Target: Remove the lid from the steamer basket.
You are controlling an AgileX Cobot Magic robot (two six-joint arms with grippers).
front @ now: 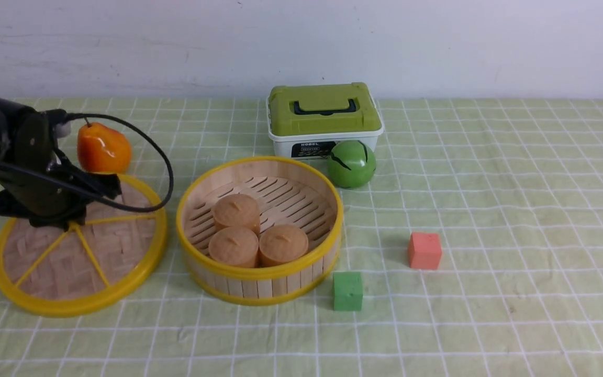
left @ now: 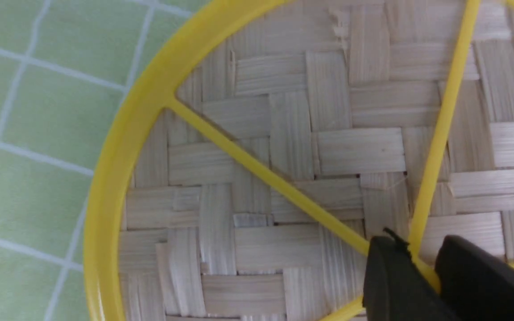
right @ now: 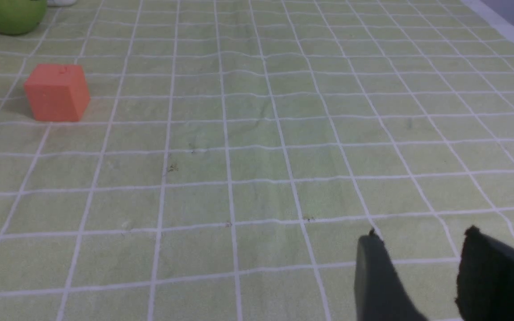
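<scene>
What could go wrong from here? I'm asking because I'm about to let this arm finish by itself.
The black left pincer is at the centre of the round woven-bamboo lid with yellow rim; if it pulls away before letting go fully, it might drag the lid.
The lid lies close beside the round slatted bamboo steamer basket, so a sideways slip could bump it.
The arm's dangling black cable might snag the basket's rim.
</scene>
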